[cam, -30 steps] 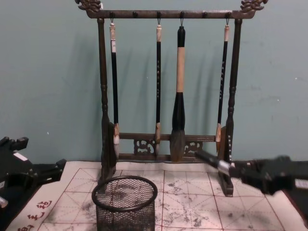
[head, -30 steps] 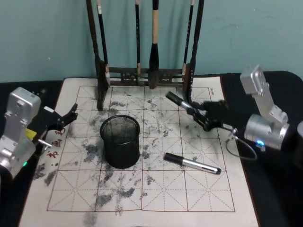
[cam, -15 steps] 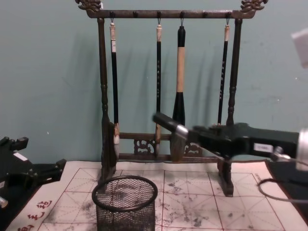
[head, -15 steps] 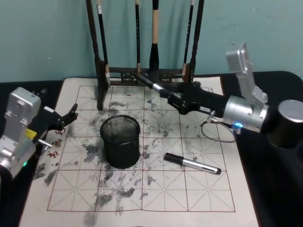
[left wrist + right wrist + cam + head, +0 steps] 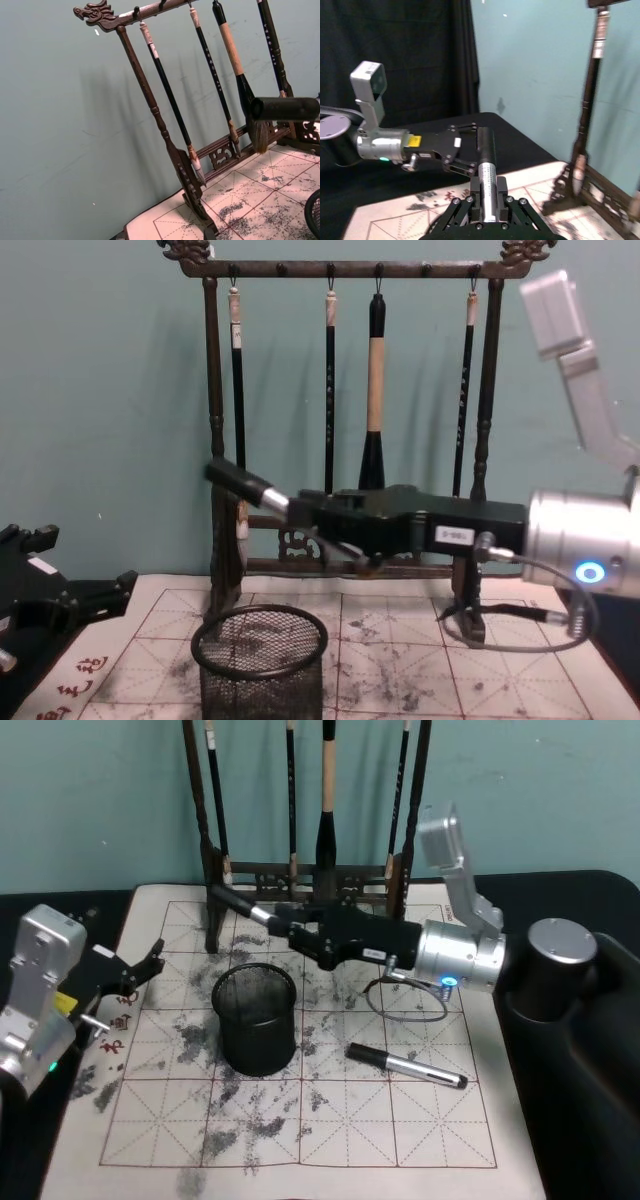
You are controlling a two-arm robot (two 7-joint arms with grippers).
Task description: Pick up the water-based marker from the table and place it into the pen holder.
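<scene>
One marker (image 5: 248, 910), likely light, stiff, slick, clamped on barrel in right claw (image 5: 302, 933), raised near pen holder (image 5: 255, 1025); left claw (image 5: 140, 968) idle, spread, desk (image 5: 30, 910) left.

My head camera looks forward and down from high up, taking in the bench (image 5: 50, 905), the whole mat (image 5: 420, 1120), the holder (image 5: 255, 1020) mid-mat and the lower rack (image 5: 300, 873) behind. My chest camera sits lower and faces level across the bench, with the holder's rim close at the bottom and the rack full height against the wall (image 5: 100, 440). My left wrist camera, tilted, looks up at the rack from near its left post. My right wrist camera looks along my right gripper (image 5: 488, 200) and the marker (image 5: 486, 150) toward my left gripper (image 5: 467, 150). All four share the rack.
</scene>
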